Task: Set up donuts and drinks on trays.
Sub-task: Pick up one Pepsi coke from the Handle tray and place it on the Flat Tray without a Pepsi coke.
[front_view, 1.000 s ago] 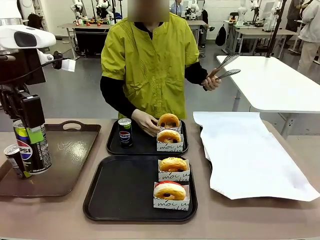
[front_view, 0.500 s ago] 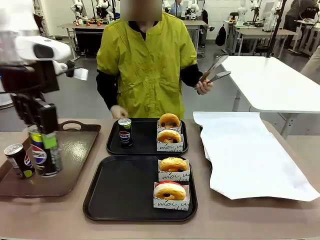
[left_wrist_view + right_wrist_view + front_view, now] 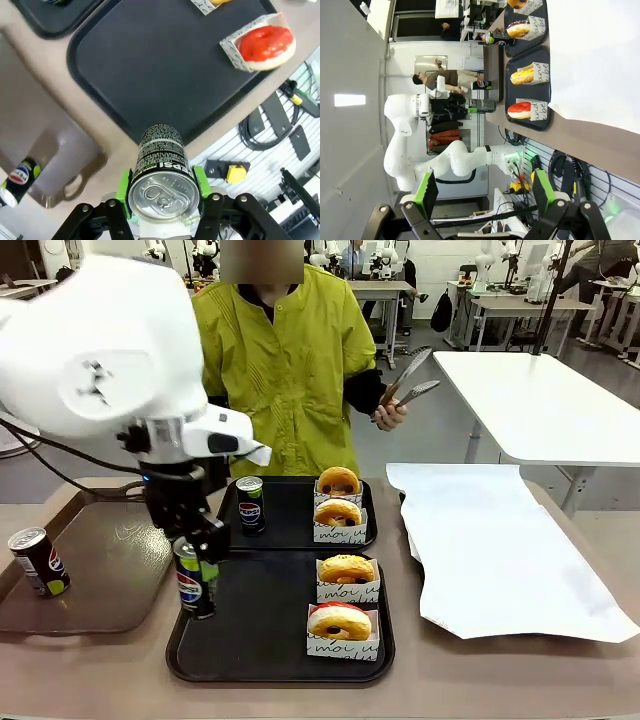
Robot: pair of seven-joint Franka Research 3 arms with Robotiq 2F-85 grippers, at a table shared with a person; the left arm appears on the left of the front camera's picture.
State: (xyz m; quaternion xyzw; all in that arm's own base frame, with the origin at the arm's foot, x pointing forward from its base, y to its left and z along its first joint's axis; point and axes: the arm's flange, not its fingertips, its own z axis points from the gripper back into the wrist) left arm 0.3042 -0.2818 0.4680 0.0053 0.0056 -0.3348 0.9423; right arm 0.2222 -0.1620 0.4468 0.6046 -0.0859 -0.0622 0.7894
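My left gripper [image 3: 199, 575] is shut on a black Pepsi can [image 3: 192, 592], held upright at the left side of the near black tray [image 3: 250, 655]. I cannot tell whether the can touches the tray. In the left wrist view the green pads [image 3: 124, 186] clamp the can [image 3: 161, 160] over the tray's edge [image 3: 130, 65]. The near tray bears two boxed donuts [image 3: 346, 571] [image 3: 340, 623]. On the far tray [image 3: 290, 538] stand another can [image 3: 250, 504] and two donuts [image 3: 338, 481] [image 3: 338, 513]. My right gripper [image 3: 485, 192] stands open on nothing, high off the table.
A third can [image 3: 38, 562] stands on the glossy brown tray [image 3: 110, 570] at the left. White paper [image 3: 500, 550] covers the table's right side. The person across the table holds metal tongs [image 3: 408, 378] raised at chest height.
My left arm has swung right from the brown tray to the near black tray with the can in it. The person's hand has drawn back from the far tray.
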